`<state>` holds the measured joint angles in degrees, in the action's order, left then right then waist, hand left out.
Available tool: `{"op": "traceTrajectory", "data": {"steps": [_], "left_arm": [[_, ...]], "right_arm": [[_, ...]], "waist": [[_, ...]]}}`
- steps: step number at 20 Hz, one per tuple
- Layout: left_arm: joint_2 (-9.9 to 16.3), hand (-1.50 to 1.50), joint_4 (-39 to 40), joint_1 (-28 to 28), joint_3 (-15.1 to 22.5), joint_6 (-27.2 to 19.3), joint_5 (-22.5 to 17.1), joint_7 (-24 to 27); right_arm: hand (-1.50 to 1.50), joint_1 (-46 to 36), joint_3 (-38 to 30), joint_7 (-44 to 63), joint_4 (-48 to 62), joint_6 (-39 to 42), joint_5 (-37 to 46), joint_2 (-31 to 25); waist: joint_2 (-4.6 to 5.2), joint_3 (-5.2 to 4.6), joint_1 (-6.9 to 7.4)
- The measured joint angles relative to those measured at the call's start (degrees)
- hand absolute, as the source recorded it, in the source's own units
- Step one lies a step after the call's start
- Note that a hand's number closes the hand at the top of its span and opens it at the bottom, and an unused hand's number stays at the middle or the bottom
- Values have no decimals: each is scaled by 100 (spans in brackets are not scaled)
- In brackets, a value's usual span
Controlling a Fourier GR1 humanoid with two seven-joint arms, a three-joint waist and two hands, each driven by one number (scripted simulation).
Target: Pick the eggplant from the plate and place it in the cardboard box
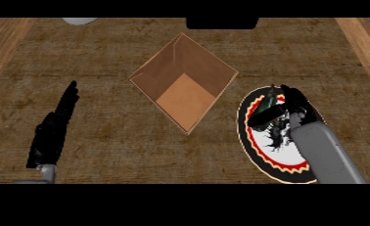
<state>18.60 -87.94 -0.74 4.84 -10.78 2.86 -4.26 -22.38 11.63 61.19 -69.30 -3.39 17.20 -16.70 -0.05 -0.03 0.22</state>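
The eggplant (266,112) lies on the plate (254,144) near the worktop's (108,122) right edge, toward the plate's far side. Its long axis runs diagonally, from near-left to far-right. The right hand (295,103) is directly over it, fingers curled down around the far end; the hand appears still open, the thumb stretched out away from the fingers. The eggplant still appears to rest on the plate.

The cardboard box (215,63) stands open at the worktop's centre, to the left of the plate and slightly farther away. The coming move is therefore a grasp and lift followed by a leftward carry.

The left hand (52,129) rests near the left edge, fingers straight, holding nothing.

Dark hand and dark eggplant merge; their boundary is hard to make out. The right forearm (329,154) covers the plate's near-right part.
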Motion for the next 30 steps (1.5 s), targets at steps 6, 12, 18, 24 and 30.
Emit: {"op": "traceTrajectory", "data": {"steps": [6, 12, 18, 24, 30], "left_arm": [[-63, 0, -4, 107, -129, 166, 93, -116], [-116, 0, -178, 33, -207, 280, 179, -209], [-234, 0, -211, -34, -252, 314, 287, -166], [-311, 0, -141, -17, -280, 326, 347, -146], [-331, 0, -151, -137, -281, 318, 360, -51]], "right_arm": [[150, 27, -185, -144, 195, 82, 123, 162], [150, -103, -158, -218, 380, 10, 728, 182], [150, -95, -97, -338, 436, -133, 1394, 106], [150, 5, 408, -1285, 107, 106, 1903, -272], [150, 158, 1177, -3507, -590, 329, 2346, -1314]], "waist": [[-25, -27, -3], [-38, -50, -4], [-34, -30, 6], [-14, -4, -11], [-24, 6, -34]]}}
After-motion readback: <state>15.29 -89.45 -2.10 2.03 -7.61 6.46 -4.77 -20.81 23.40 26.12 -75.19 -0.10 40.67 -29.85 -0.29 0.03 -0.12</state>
